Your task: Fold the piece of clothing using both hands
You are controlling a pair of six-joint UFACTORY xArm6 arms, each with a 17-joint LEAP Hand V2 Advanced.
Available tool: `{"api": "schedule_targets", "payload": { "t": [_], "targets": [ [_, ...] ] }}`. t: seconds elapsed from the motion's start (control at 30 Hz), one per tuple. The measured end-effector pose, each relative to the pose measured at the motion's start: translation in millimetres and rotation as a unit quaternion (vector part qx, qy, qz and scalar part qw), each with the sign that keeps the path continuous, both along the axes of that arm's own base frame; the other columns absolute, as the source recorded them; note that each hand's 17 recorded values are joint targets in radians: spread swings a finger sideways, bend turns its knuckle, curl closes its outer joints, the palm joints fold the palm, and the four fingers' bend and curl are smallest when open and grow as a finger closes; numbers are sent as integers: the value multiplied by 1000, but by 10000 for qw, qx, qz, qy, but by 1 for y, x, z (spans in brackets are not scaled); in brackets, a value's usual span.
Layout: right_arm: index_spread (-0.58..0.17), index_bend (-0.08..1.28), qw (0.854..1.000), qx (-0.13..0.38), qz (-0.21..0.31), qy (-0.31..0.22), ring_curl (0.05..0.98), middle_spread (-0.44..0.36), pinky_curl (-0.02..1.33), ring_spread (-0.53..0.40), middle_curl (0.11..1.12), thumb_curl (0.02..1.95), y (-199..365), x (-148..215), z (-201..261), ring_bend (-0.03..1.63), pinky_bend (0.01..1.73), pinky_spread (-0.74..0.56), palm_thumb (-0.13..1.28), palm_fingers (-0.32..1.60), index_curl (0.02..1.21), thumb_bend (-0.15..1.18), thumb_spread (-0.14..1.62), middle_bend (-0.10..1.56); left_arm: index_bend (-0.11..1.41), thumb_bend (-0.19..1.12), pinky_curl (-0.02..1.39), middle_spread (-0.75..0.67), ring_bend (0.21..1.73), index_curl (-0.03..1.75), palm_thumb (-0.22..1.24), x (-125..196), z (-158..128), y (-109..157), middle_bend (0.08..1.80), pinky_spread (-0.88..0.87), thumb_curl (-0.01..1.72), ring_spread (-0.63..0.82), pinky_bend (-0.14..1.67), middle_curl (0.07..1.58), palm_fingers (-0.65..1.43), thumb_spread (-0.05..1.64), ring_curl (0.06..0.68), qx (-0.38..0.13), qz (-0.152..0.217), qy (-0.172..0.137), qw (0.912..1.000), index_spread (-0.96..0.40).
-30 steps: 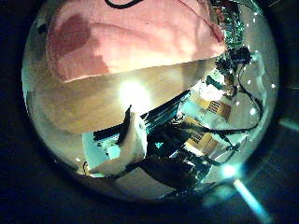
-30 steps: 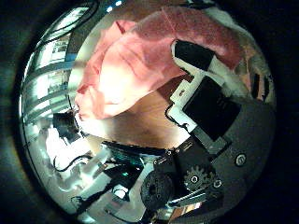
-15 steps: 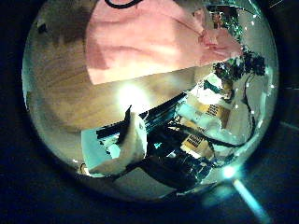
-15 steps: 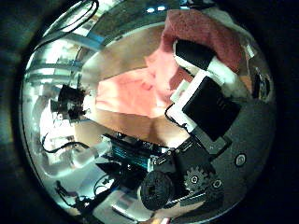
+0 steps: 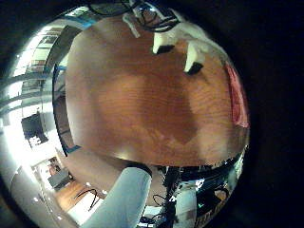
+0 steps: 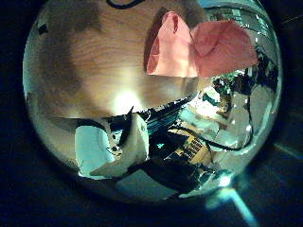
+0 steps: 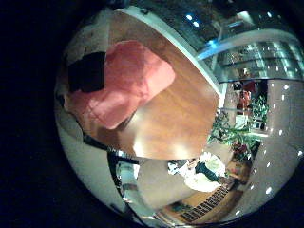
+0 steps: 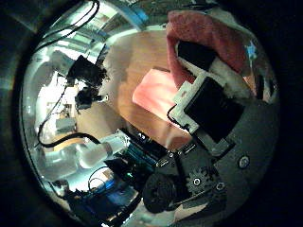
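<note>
pink garment [image 6: 194,49] on wooden table [image 6: 90,66], no writing

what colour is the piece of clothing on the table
Pink, plain with no pattern: the piece of clothing shows best in the right little finger side palm view.

Cut off at the rim of the left little finger side palm view: garment [image 5: 237,95], a mere strip showing. Partly hidden behind the right hand [image 8: 216,118] and its fingers [image 8: 199,55] in the thumb side view; grip impossible to tell.

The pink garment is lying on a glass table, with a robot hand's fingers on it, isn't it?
Not glass: the pink garment lies on a wooden table, as the right little finger side palm view shows. The right robot hand does have its fingers on it.
</note>
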State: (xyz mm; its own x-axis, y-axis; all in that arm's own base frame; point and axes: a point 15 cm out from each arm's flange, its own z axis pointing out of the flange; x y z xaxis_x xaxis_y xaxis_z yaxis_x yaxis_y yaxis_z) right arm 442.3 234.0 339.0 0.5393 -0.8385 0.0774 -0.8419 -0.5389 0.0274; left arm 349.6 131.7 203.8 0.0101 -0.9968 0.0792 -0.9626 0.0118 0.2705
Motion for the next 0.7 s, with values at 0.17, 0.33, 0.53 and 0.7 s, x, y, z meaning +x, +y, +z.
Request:
{"api": "schedule_targets", "payload": {
  "t": [0.17,0.33,0.53,0.7],
  "targets": [
    [-331,938,9973,-293,502,448,793,-191,972,-237,955,729,75,-7,-56,1300,1198,-220,1004,1071,995,-13,1066,1154,157,-15,347,355,770,290,337,-12,1,-1,194,390,305,356,517,342,25,1242,240,-10,48,24,10000,69],
    [-331,912,9944,-474,725,602,783,-189,962,-243,940,702,113,-27,-92,1285,1184,-235,929,1082,982,-27,1101,1142,157,-15,345,355,770,290,337,-18,3,1,195,390,305,356,518,342,26,1242,241,-5,102,10,9999,69],
    [-364,407,9929,-525,789,714,711,-203,852,-268,830,646,118,-24,-117,1283,1178,-406,824,662,871,-32,1157,899,158,-15,345,348,767,291,337,-20,3,4,194,393,305,356,521,342,28,1242,241,14,173,22,9998,69],
    [-413,137,9952,-396,595,671,645,-181,809,-250,711,608,103,-12,-105,1189,1217,-382,742,151,672,-31,1180,575,158,-15,344,346,767,291,337,-22,2,2,193,394,305,355,524,340,30,1242,240,-2,181,41,9998,69]
  ]
}}
